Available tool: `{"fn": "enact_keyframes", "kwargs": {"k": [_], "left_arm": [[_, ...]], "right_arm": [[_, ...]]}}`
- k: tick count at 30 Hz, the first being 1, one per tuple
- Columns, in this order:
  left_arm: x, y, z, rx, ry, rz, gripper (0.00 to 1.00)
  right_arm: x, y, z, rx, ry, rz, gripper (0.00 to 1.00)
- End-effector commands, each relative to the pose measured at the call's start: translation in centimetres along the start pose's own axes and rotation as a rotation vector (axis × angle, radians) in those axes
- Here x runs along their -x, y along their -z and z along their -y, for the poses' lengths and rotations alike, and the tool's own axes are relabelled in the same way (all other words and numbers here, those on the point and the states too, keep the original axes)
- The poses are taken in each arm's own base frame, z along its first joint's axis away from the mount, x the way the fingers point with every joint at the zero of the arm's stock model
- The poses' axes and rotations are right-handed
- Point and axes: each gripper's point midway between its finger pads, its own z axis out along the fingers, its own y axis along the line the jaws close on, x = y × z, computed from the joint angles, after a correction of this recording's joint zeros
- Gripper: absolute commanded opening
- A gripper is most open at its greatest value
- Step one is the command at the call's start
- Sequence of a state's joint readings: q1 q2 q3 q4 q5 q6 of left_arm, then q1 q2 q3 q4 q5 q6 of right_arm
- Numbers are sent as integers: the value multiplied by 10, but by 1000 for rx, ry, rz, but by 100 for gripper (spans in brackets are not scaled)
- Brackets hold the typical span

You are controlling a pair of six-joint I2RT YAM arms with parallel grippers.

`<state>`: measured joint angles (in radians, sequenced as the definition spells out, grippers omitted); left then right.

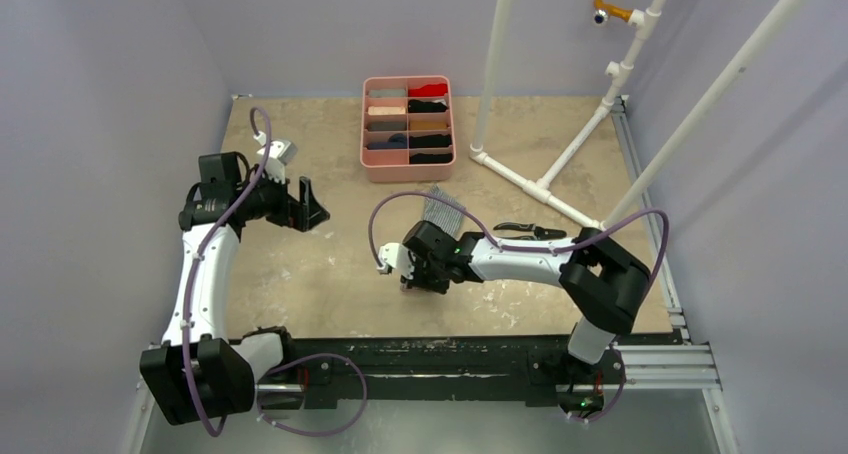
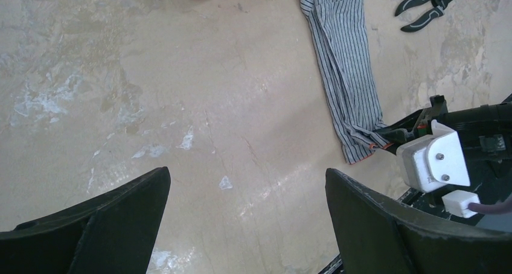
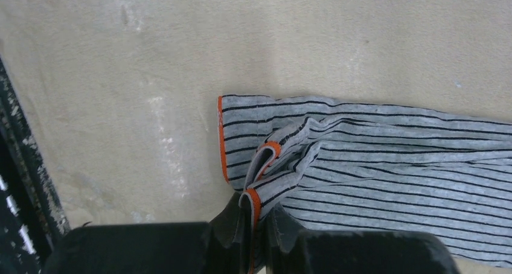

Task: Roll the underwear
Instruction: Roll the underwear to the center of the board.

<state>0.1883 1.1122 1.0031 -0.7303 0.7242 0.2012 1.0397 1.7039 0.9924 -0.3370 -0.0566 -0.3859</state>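
**Starting the Roll at the Hem**

At left, the left gripper hangs with its jaws wide apart, holding nothing, well apart from the cloth. At centre, the right gripper is clamped on the orange-edged hem of the striped underwear, which lies as a long folded strip on the table. We advise turning the pinched hem over onto the strip, square to its length, so the roll forms tight and even. Behind, the pink tray holds bundled garments in its compartments, among them red, black, blue and grey. At right lie the pliers.
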Motion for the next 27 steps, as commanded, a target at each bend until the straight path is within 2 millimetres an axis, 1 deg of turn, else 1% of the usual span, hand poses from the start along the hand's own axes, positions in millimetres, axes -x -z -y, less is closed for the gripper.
{"fn": "enact_keyframes", "kwargs": {"k": [1,5,7,8,9,11,12,15,16,17,18,21,24,27], "left_arm": [[-3,-1,9,-48,-88,34,100],[-8,3,17,-69,-161,72,100],[-11,4,22,-78,-199,91,100],[-13,5,25,-83,-221,102,100],[-16,5,28,-93,-242,107,100],[-23,6,37,-117,-290,114,100],[-26,5,41,-128,-318,115,100],[-41,-1,55,-154,-423,96,100],[-46,-4,58,-160,-460,87,100],[-52,-8,70,-191,-518,78,100],[-58,-13,75,-208,-555,68,100],[-67,-26,90,-264,-618,16,100],[-75,-45,105,-291,-716,-32,100],[-86,-65,127,-330,-826,-59,100]], "right_arm": [[14,17,-14,117,26,55,1],[16,27,-18,284,-6,84,0],[17,32,-13,362,-32,106,0],[17,35,-9,390,-48,118,0],[18,38,0,410,-72,137,0],[17,41,7,468,-104,153,0],[18,42,7,516,-120,167,0],[10,40,8,637,-167,159,0],[8,39,8,675,-177,158,0],[7,39,7,712,-191,157,0],[5,38,5,748,-201,152,0],[-1,37,-1,837,-223,130,0],[-5,34,-4,886,-236,123,1],[-10,32,-7,912,-254,109,3]]}}
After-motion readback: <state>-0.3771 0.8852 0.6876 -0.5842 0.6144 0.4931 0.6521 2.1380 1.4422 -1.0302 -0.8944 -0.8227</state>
